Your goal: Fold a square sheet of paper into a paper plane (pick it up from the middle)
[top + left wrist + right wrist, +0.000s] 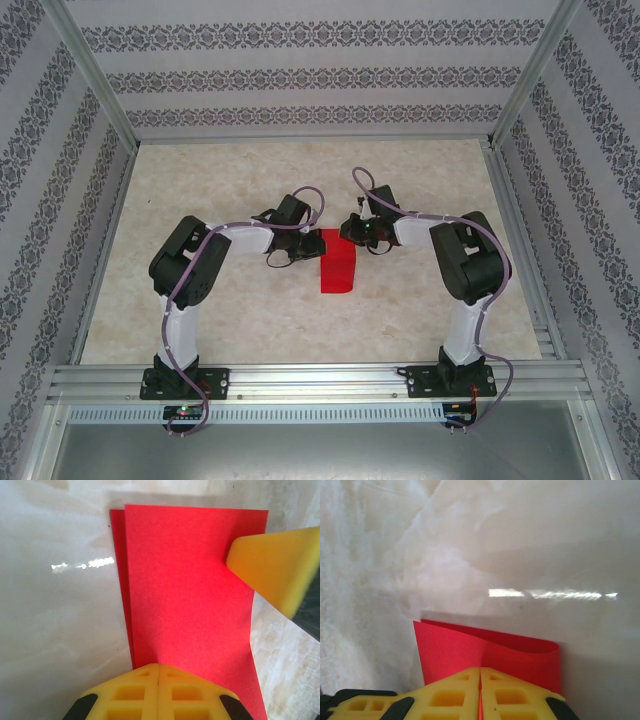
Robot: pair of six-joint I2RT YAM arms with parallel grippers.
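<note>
High rear view facing down, wrist views close — sharing the paper (pixel 337 272)

You face: pale marbled cream table (pixel 250 310) | around you: white walls (pixel 300 75), grey floral bands | near edge: silver aluminium rails (pixel 320 378) | light: glossy glare streaks (pixel 545 594)

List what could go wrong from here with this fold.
1. In the left wrist view the lower layer of the red sheet peeks out past the upper one, so a crease pressed now may set crooked.
2. In the right wrist view the fold is a rounded loop, not flat; it may spring open.
3. The left end effector and right end effector are shut at the sheet's far end, the right apparently pinching it; pulling could tear it.
</note>
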